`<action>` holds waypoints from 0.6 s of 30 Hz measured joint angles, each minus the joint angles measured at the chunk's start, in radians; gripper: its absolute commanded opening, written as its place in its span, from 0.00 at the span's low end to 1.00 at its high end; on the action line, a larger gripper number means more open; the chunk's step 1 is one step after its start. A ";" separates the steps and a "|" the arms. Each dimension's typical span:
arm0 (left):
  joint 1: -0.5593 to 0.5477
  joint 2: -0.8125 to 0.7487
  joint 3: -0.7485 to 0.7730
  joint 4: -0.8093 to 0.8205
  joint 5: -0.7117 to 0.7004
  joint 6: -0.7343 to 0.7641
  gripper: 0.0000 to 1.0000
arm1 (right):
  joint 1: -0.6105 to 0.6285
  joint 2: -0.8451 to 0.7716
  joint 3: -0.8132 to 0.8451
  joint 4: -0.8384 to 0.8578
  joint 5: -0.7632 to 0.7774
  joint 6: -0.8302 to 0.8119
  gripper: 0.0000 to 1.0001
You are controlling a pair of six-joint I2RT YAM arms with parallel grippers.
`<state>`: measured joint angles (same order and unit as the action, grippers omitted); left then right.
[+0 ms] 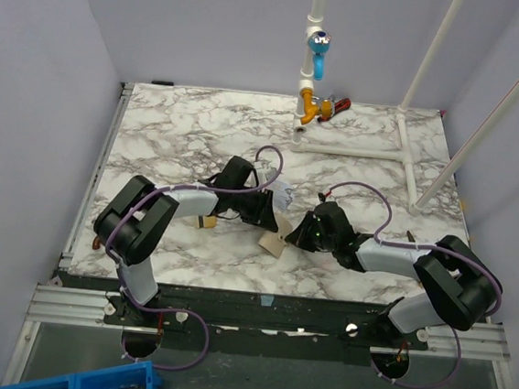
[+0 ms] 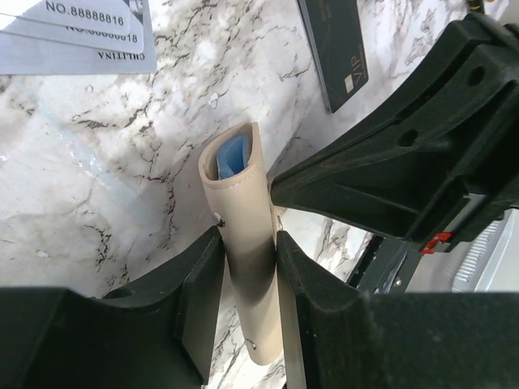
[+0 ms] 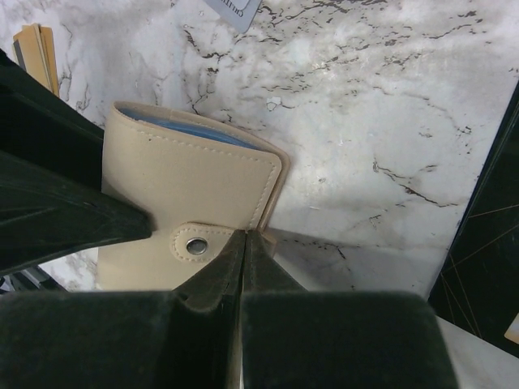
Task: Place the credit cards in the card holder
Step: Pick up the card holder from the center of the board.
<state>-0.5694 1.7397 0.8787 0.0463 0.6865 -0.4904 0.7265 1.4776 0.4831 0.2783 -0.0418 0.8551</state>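
Note:
The beige card holder [image 1: 273,244] stands on edge mid-table, its light-blue inside showing at the top [image 2: 231,158]. My left gripper [image 2: 247,243] is closing on it, a finger pressed to each side. My right gripper [image 3: 245,235] is shut, its tips pinching the end of the holder's snap tab [image 3: 195,245]. The pale blue-silver card [image 2: 73,32] lies flat just beyond the holder. The black card [image 2: 336,49] lies on the marble close by, under my right arm. The gold-orange card [image 1: 206,222] rests by the left arm and shows at the upper left of the right wrist view [image 3: 36,49].
A white pipe frame [image 1: 401,153] with blue and orange fittings [image 1: 315,71] stands at the back of the marble table. A blue bin [image 1: 85,385] sits below the table's near left corner. Both arms crowd the table's middle.

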 measured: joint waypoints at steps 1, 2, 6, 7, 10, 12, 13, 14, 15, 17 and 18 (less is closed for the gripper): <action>-0.004 0.005 0.000 -0.004 -0.003 0.003 0.31 | 0.000 0.000 0.000 0.000 0.000 0.000 0.01; -0.008 0.011 0.000 -0.007 -0.006 0.005 0.25 | 0.000 0.000 0.000 0.000 0.000 -0.001 0.01; -0.013 0.030 0.000 -0.015 -0.008 0.011 0.01 | 0.000 0.000 0.000 0.000 0.000 -0.008 0.20; -0.012 0.032 0.003 -0.022 -0.008 0.010 0.00 | 0.000 -0.001 0.002 -0.003 0.000 -0.013 0.29; -0.002 0.033 0.022 -0.049 -0.003 0.011 0.00 | 0.000 -0.022 0.026 -0.056 0.015 -0.046 0.53; 0.006 0.032 0.034 -0.070 0.006 0.010 0.00 | 0.004 -0.051 0.047 -0.121 0.041 -0.080 0.60; 0.025 0.027 0.046 -0.093 0.012 0.006 0.00 | 0.004 -0.066 0.060 -0.153 0.056 -0.098 0.61; 0.040 0.024 0.053 -0.108 0.019 0.002 0.00 | 0.004 -0.080 0.075 -0.182 0.069 -0.115 0.62; 0.052 0.021 0.062 -0.123 0.025 -0.001 0.00 | 0.005 -0.095 0.094 -0.212 0.084 -0.133 0.63; 0.089 0.011 0.087 -0.162 0.041 -0.013 0.00 | 0.008 -0.126 0.133 -0.256 0.110 -0.166 0.64; 0.106 0.001 0.103 -0.181 0.055 -0.024 0.00 | 0.011 -0.139 0.154 -0.275 0.126 -0.183 0.64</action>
<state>-0.4629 1.7405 0.9821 -0.1349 0.7414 -0.5148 0.7372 1.3388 0.6373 0.0029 0.0837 0.6724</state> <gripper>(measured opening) 0.065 0.628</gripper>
